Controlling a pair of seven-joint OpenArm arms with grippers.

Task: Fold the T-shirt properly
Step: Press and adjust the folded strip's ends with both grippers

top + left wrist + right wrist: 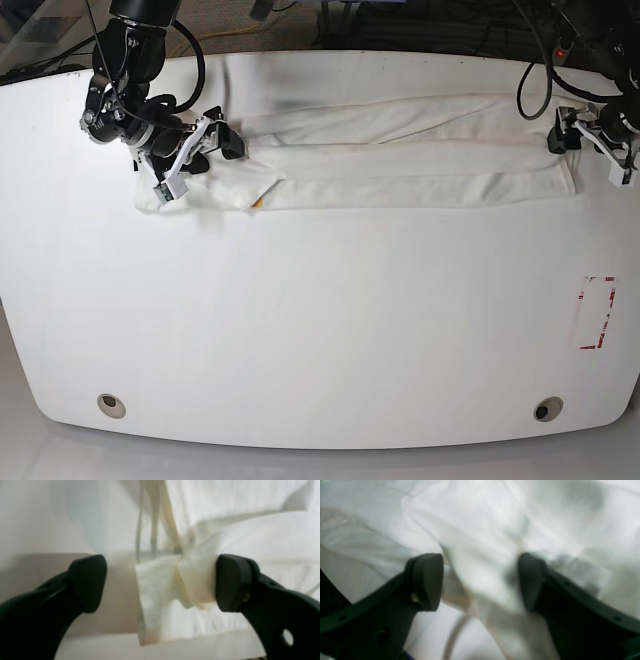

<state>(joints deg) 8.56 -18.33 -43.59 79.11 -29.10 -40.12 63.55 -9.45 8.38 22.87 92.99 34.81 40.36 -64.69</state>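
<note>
The near half of the table is bare, apart from a small red-edged mark by its right edge. Farther back, along the far edge, the T-shirt lies in one long thin strip from side to side. So the long folds look done. Folding it short looks still to do.

At one end, the left gripper is spread wide, with a bunched end of cloth between its jaws, touching one pad only. At the other end, the right gripper is partly spread around a lump of cloth. It is not pinching it.
</note>
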